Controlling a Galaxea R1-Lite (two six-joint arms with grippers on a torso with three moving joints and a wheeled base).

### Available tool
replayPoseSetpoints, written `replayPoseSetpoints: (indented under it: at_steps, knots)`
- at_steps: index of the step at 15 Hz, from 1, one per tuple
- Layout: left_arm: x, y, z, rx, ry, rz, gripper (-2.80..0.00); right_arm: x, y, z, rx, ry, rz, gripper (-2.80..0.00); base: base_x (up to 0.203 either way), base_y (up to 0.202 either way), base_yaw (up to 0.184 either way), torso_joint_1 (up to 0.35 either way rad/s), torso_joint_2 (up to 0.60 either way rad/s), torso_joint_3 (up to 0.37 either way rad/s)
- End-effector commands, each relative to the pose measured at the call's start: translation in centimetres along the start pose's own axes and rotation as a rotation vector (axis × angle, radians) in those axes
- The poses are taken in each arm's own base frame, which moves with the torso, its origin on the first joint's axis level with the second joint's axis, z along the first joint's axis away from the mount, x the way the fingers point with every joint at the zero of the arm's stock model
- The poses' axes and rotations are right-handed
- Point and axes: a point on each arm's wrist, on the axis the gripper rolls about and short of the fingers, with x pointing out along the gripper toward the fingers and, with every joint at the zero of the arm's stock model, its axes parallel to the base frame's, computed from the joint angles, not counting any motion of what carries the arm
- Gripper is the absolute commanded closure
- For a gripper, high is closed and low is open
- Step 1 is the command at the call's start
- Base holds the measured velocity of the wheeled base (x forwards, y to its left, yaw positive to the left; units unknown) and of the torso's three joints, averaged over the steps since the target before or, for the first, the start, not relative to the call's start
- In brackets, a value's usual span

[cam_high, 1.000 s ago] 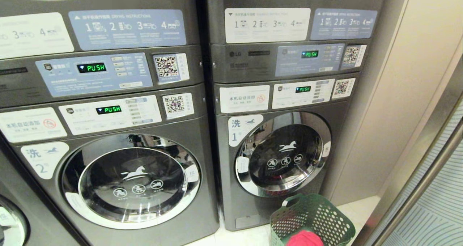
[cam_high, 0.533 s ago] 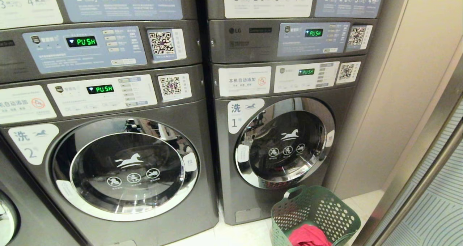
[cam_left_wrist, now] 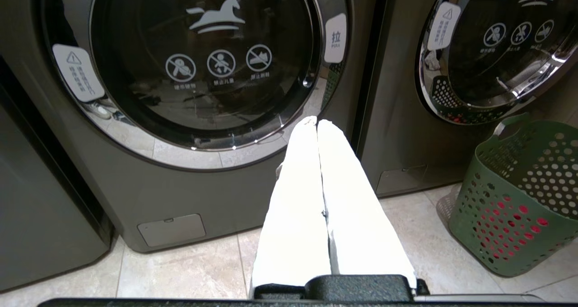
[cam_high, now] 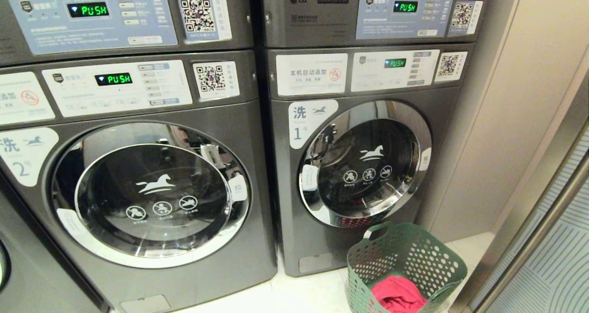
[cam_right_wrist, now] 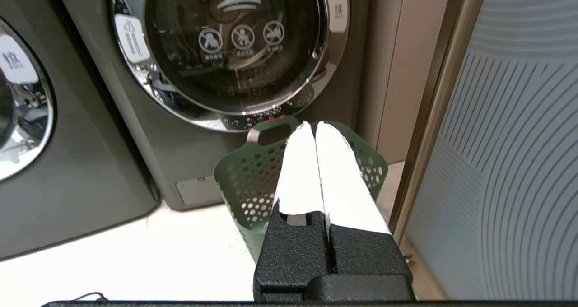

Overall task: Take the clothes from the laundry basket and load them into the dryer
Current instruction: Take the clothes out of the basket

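Right hand (cam_right_wrist: 316, 125): shut tight, empty.
Left hand (cam_left_wrist: 317, 123): shut, empty.
Green plastic basket with holes (cam_right_wrist: 253, 180): just below right hand.
Red clothes (cam_high: 398, 294): inside basket.
Tip: open wide, then reach down.

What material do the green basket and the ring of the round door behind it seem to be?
Green basket: probably moulded plastic, matt, judging by its regular round holes and moulded handle slot. Door ring: looks like polished or chromed metal, since it mirrors the room; chromed plastic cannot be excluded.
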Motion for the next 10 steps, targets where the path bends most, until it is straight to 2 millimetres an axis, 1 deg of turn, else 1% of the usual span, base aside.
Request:
replayPoseSetpoints:
  at_steps: [1,5,7,10]
  knots:
    - [-0.01,0.00,-0.01,0.000,-0.001,0.000,0.00,0.00,0.00,0.00,0.001,-0.001,0.000,0.00,0.000,0.000,0.000,-0.191,0.46,0.280]
    - [-0.01,0.00,0.00,0.000,-0.002,0.000,0.00,0.00,0.00,0.00,0.001,-0.001,0.001,0.00,0.000,0.000,0.000,-0.172,0.45,0.268]
    - [-0.01,0.00,-0.01,0.002,-0.001,0.000,0.00,0.00,0.00,0.00,0.000,-0.001,0.001,0.00,0.000,0.000,0.000,-0.066,0.19,0.100]
    - [-0.01,0.00,0.01,0.002,-0.002,0.000,0.00,0.00,0.00,0.00,0.000,-0.001,0.001,0.00,0.000,0.000,0.000,-0.012,0.05,0.037]
